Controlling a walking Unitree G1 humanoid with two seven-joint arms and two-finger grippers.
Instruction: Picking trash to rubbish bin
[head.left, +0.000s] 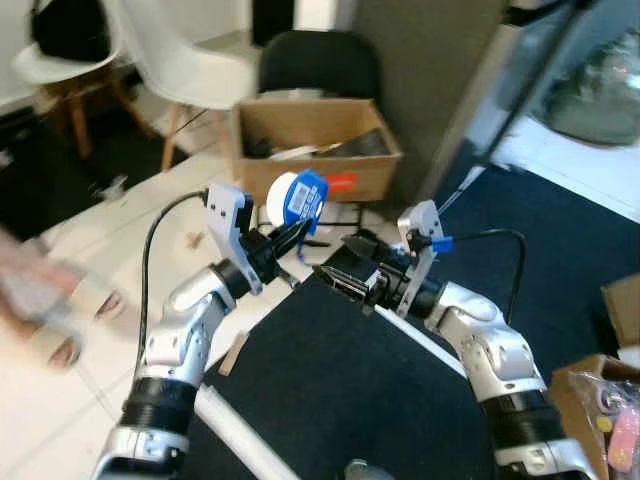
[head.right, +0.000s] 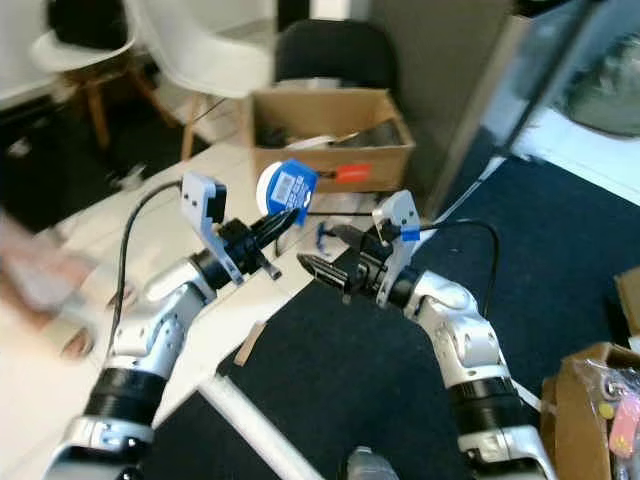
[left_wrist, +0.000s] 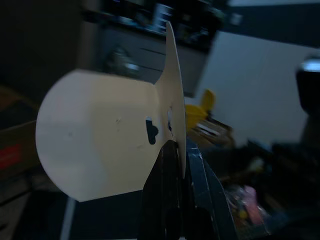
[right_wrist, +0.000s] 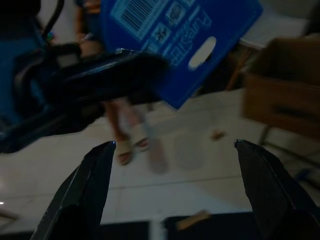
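Left eye view: I see my left pincer (head.left: 296, 236) raised in front of me, clamped on a white pack with a blue card (head.left: 297, 199), held in the air above the pale floor (head.left: 120, 215). My right pincer (head.left: 345, 262) is just beside it, fingers spread apart, holding nothing. Behind both sits an open cardboard box (head.left: 315, 150) on a black chair, with a white chair (head.left: 180, 60) further back. A person's feet (head.left: 60, 320) are blurred at the left. Dark carpet (head.left: 340, 380) lies under the arms.

Right eye view: same scene, pack (head.right: 285, 186) still off the floor, near the box (head.right: 330, 135).

Left wrist view: white pack (left_wrist: 100, 145) pinched at its card edge between the black fingers (left_wrist: 167, 190).

Right wrist view: two fingers (right_wrist: 87, 185) wide apart, blue barcode card (right_wrist: 175, 45) ahead of them, gripped by the other pincer (right_wrist: 100, 70).
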